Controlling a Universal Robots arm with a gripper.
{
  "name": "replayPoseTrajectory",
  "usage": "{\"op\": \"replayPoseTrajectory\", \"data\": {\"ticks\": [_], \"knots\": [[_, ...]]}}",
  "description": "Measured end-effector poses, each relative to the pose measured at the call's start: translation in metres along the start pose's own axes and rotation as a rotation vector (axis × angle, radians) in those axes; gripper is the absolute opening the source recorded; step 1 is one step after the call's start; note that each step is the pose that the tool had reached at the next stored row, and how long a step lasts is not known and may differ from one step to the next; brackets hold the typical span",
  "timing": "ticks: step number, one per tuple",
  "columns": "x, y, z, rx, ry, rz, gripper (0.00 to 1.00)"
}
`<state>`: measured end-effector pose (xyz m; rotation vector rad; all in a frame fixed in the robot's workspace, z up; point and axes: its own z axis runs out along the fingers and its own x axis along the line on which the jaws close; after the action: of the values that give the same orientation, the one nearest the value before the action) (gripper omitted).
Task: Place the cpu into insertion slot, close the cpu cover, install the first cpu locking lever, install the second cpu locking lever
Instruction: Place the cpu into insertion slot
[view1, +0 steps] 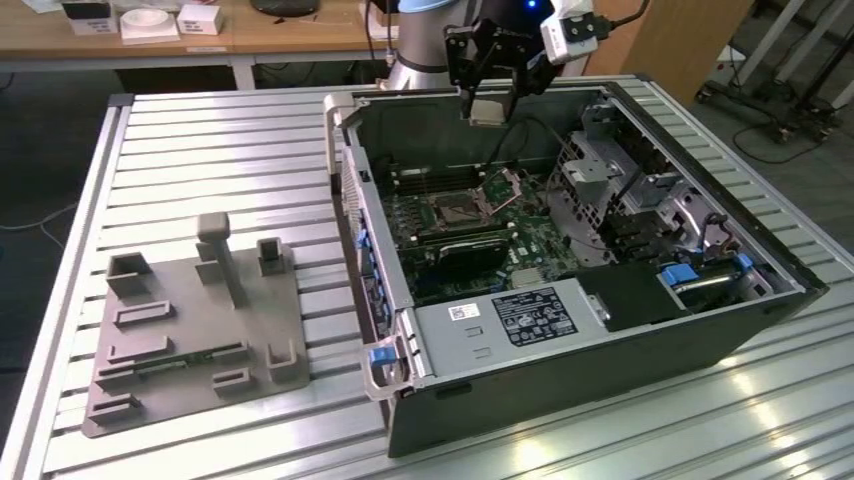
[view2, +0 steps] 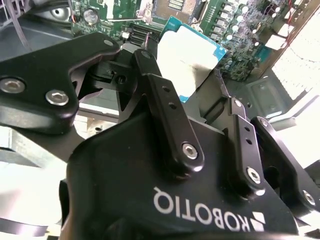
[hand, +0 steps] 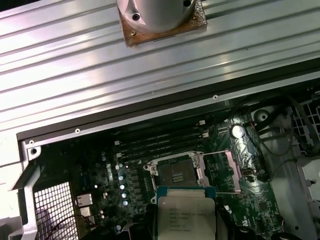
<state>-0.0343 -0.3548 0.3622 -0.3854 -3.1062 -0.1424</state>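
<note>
Silvery-grey with a thin green rim, the cpu (view2: 192, 52) sits clamped between the two black fingers (view2: 165, 107) of the gripper (view2: 192, 75). In the exterior view the gripper (view1: 489, 100) hangs over the far edge of the open computer case (view1: 601, 370). It holds the cpu (view1: 487, 110) high above the green circuit board (view1: 534, 250), clear of everything inside.

The case lies on its side on a ribbed aluminium table (view1: 200, 130), toward the edge at the exterior view's right. A grey fixture plate (view1: 200, 320) lies on the same table near the opposite edge, well apart from the case.

In the first wrist view the cpu (hand: 186, 215) is level and raised above the board, not seated in the insertion slot (hand: 176, 172). The slot's dark square and silvery surround lie uncovered. The cpu cover (hand: 231, 172) is swung open at one side of the slot, tilted up off the board. Long black memory slots (hand: 160, 142) run along the side of the socket nearest the case's far wall. A grey box with a white label (view1: 521, 315) sits at the case's near edge, well apart from the socket.
</note>
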Motion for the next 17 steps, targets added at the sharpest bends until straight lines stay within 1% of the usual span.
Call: {"op": "replayPoseTrajectory", "data": {"ticks": [13,17], "knots": [[0.0,0.0,0.0001,-0.0002,-0.0003,0.002,0.54],[0.0,0.0,0.0001,-0.0005,-0.0017,0.017,0.54]]}}
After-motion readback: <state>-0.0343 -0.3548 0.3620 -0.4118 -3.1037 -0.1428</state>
